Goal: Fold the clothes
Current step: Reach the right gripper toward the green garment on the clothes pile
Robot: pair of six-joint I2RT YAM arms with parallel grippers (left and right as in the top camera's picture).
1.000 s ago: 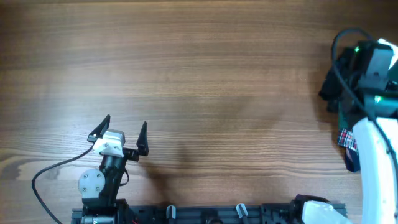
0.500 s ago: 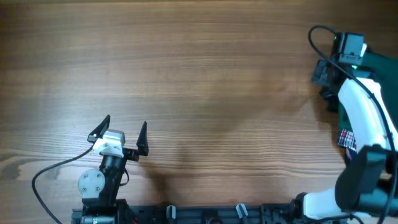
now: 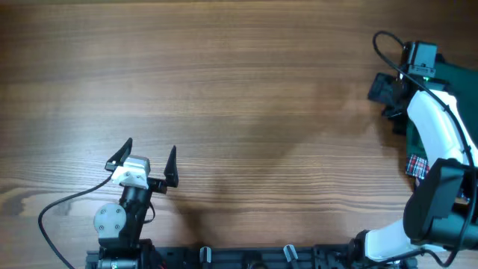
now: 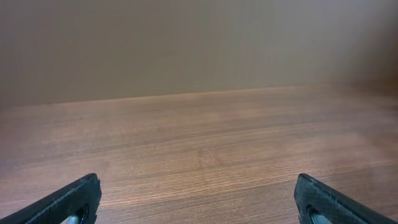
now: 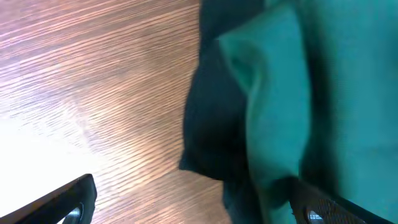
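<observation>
Fetch step, no fold yet: my R gripper point(image 3: 385, 93), jaws wide and empty, hovers by the green shirt point(image 5: 323, 93) heaped at the table's point(image 3: 239, 75) 3 o'clock edge, L gripper point(image 3: 149, 149) spread, empty at 7; next I'd drop, pinch green only, not the dark garment point(image 5: 211, 124), drag to ctr.

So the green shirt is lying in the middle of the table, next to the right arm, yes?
Not the middle. The green shirt lies at the far right edge of the table, next to the right arm, as the overhead view shows.
</observation>
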